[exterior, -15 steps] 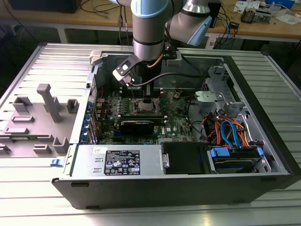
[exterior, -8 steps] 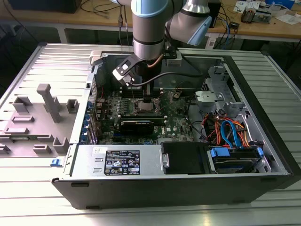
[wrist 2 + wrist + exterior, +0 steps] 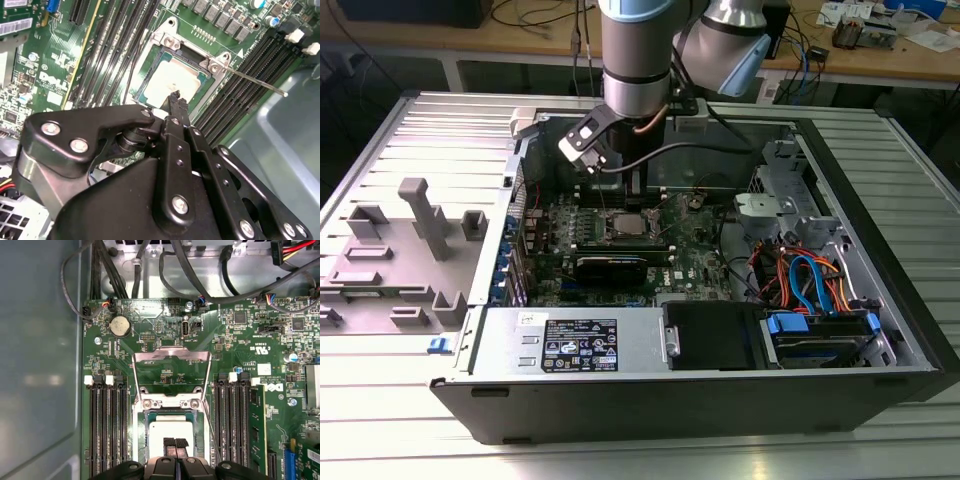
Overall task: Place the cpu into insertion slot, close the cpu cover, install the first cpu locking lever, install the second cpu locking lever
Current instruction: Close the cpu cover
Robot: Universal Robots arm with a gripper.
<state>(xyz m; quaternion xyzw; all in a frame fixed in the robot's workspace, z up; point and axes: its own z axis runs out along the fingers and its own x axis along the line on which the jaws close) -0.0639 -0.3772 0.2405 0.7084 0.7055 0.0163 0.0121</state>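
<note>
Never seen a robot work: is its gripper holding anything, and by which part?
Nothing is held: the gripper is shut, empty, over the flat silver-grey square cpu lying in the silvery-rimmed square insertion slot.

Colours as seen: circuit board (image 3: pixel 235 340) green, with fine pale traces all over. cpu (image 3: pixel 160 432) dull silver-grey top, thin green edge. cpu cover (image 3: pixel 170 357) bright silvery frame, green board showing through its window. insertion slot (image 3: pixel 167 40) silvery rim. Memory slots (image 3: pixel 107 425) black, white end clips. Coin cell (image 3: pixel 120 326) silver. gripper (image 3: pixel 175 97) matte black with silver screw heads (same in both wrist views). Arm (image 3: pixel 635 60) silver-grey, light-blue cap. Case (image 3: pixel 720 405) dark grey outside, bare grey metal inside. Cable bundle (image 3: pixel 810 280) orange, blue, red. Power supply (image 3: pixel 515 345) silver, black-and-white label. Table (image 3: pixel 420 130) pale grey, ribbed stripes. Fixtures (image 3: pixel 420 215) plain grey.
</note>
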